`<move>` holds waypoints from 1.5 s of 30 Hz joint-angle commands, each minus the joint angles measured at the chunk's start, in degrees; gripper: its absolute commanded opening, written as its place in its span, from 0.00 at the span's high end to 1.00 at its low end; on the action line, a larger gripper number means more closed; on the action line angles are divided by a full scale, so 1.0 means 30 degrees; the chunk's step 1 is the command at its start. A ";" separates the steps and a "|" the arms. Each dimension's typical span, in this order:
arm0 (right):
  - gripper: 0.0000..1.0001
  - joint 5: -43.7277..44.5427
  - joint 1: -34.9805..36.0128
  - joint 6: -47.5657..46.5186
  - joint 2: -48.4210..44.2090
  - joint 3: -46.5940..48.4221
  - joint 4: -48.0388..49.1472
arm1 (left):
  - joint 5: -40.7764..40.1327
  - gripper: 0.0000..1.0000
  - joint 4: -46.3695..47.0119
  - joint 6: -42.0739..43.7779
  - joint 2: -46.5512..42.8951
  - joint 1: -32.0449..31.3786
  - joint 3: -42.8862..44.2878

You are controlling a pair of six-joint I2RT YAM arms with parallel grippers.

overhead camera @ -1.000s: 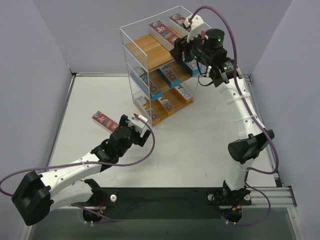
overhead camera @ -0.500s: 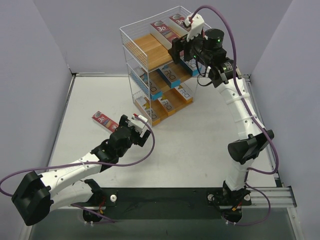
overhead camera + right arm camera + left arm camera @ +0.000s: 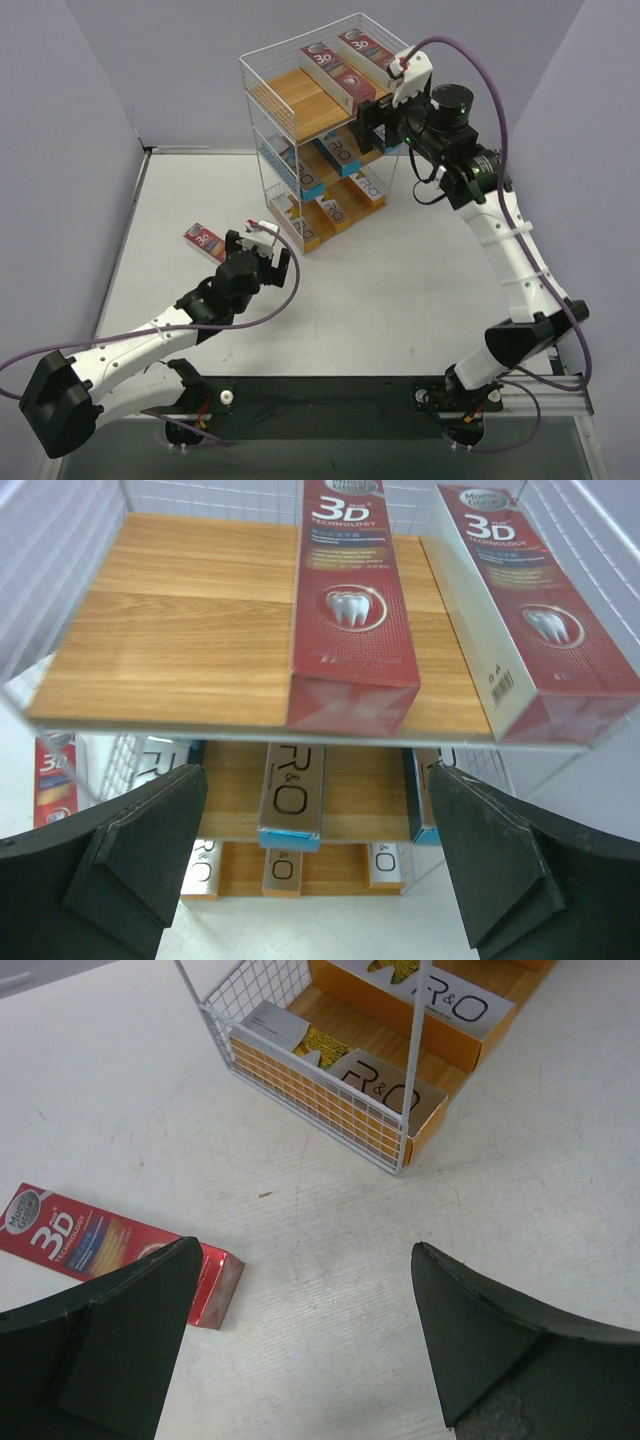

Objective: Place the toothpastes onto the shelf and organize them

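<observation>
The shelf stands at the back of the table. Two red "3D" toothpastes lie side by side on the right of its top board, also seen in the right wrist view. Teal-ended ones lie on the middle tier and orange ones on the bottom tier. Another red toothpaste lies flat on the table, left of the shelf. My right gripper hovers open just in front of the top tier, holding nothing. My left gripper is open and empty over the table, the red carton beside its left finger.
The left half of the top board is bare wood. The shelf's wire corner post rises just ahead of my left gripper. Grey walls close in the white table on the left, right and back.
My right gripper has opened wide and drawn back to the right from the top tier, leaving a red carton there. My left gripper shifted slightly left and stayed open.
</observation>
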 commanded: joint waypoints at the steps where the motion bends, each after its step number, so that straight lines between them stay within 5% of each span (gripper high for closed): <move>1: 0.00 0.2690 0.1174 0.0348 -0.4693 -0.3908 0.1023 | -0.2157 0.03 -0.2345 -0.2877 -0.1058 0.0442 0.1584; 10: 0.00 0.6944 0.2641 0.2545 -1.2463 -1.3841 0.0877 | -0.5064 0.03 -0.6449 -0.7940 -0.0623 0.2340 0.2814; 17: 0.00 0.6301 0.2640 0.3482 -1.5865 -1.8268 -0.0119 | -0.4508 0.03 -1.3681 -1.3744 0.3009 0.5916 0.7115; 23: 0.00 0.4110 0.2729 0.5239 -1.7448 -2.0851 -0.0408 | -0.4599 0.03 -1.9109 -1.6414 0.5180 0.6855 0.9848; 33: 0.00 0.3489 0.2846 0.5739 -1.8888 -2.3020 -0.0384 | -0.1022 0.03 -1.1591 -1.4514 0.7784 1.2189 0.7414; 45: 0.00 0.2229 0.3110 0.4596 -1.7363 -2.2317 -0.0530 | -0.1841 0.03 -1.2460 -1.5214 1.5666 1.3186 1.5117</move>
